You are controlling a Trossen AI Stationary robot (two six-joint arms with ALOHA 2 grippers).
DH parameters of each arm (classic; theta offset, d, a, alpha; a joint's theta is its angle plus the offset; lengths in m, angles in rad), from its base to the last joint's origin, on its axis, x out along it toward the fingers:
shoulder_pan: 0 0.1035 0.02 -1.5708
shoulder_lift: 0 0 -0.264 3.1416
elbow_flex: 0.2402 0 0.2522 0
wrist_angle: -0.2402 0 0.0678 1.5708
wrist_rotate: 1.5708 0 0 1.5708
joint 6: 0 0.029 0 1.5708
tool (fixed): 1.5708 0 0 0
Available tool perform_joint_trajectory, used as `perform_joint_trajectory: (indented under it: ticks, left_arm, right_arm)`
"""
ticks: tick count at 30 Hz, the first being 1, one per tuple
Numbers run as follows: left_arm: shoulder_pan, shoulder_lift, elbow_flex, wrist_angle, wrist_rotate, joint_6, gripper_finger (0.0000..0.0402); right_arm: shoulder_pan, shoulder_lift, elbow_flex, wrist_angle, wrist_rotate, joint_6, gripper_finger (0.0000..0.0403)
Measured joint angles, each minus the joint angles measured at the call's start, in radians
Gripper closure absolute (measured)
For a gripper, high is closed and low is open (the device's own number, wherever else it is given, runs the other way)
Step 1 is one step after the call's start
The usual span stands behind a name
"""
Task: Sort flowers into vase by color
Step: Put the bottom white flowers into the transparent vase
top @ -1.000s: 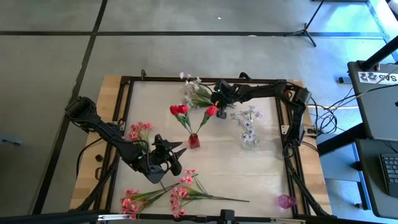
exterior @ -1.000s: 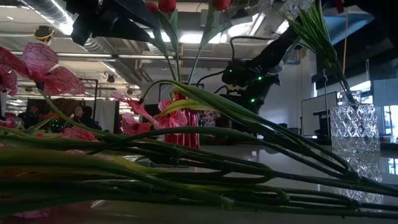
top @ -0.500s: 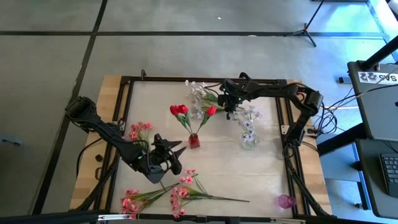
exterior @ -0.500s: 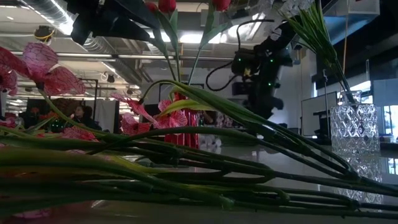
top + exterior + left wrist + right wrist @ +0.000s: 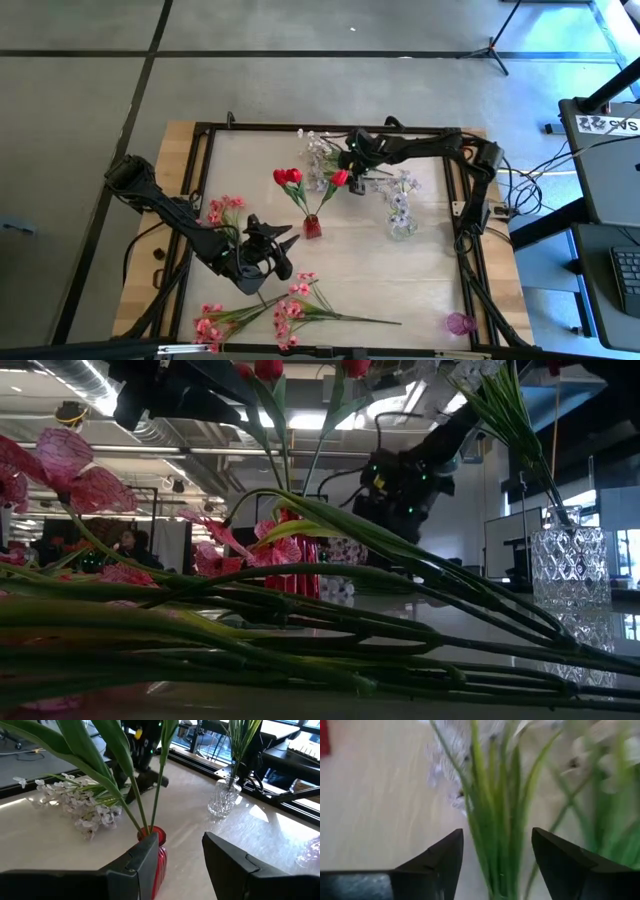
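Three red tulips (image 5: pixel 300 181) stood in the red vase (image 5: pixel 312 228) at mid-table and pale sprigs (image 5: pixel 401 188) in the glass vase (image 5: pixel 401 227). Pink sprays (image 5: pixel 290 313) lay unsorted along the near edge and a whitish bunch (image 5: pixel 320 150) by the far edge. The right gripper (image 5: pixel 352 160), shut a second earlier, hovered with fingers apart over that bunch, apparently gripping nothing. The left gripper (image 5: pixel 283 243) waited open.

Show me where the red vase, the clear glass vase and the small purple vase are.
red vase (image 5: pixel 312 227), high view, on its body.
clear glass vase (image 5: pixel 402 226), high view, on its body.
small purple vase (image 5: pixel 459 323), high view, on its rim.
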Motion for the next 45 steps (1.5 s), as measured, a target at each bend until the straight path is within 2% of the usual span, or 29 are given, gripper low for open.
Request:
perform_joint_trajectory:
  ticks: [5, 10, 15, 20, 26, 33, 38, 45]
  left_arm:
    - [0.0, 0.0, 0.0, 0.001, 0.004, 0.0, 0.025]
    - [0.0, 0.0, 0.0, 0.002, 0.003, -0.003, 0.025]
    - [0.0, 0.0, 0.0, 0.002, 0.003, -0.003, 0.025]
    - [0.0, 0.0, 0.0, 0.002, 0.002, -0.003, 0.025]
    - [-0.002, 0.0, 0.0, 0.002, 0.022, -0.005, 0.025]
    - [-0.018, 0.0, 0.0, 0.002, 0.014, -0.01, 0.025]
    - [-0.019, 0.0, 0.0, 0.002, 0.013, -0.021, 0.025]
    - [-0.019, 0.0, 0.0, 0.002, 0.012, -0.036, 0.025]
  right_arm:
    - [0.03, 0.053, 0.002, 0.033, 0.072, -0.041, 0.0205]
    - [0.057, 0.066, 0.003, 0.038, 0.099, -0.056, 0.0258]
    - [0.068, 0.067, 0.016, 0.029, 0.095, -0.064, 0.0322]
    - [0.067, 0.071, 0.056, 0.012, 0.067, -0.004, 0.0389]
    - [0.068, 0.004, 0.113, 0.012, 0.052, 0.054, 0.0371]
    - [0.067, -0.157, 0.133, 0.022, -0.018, 0.099, 0.0392]
    - [0.066, -0.26, 0.133, 0.022, 0.03, 0.102, 0.0375]
    - [0.018, -0.298, 0.133, -0.057, 0.08, 0.098, 0.0392]
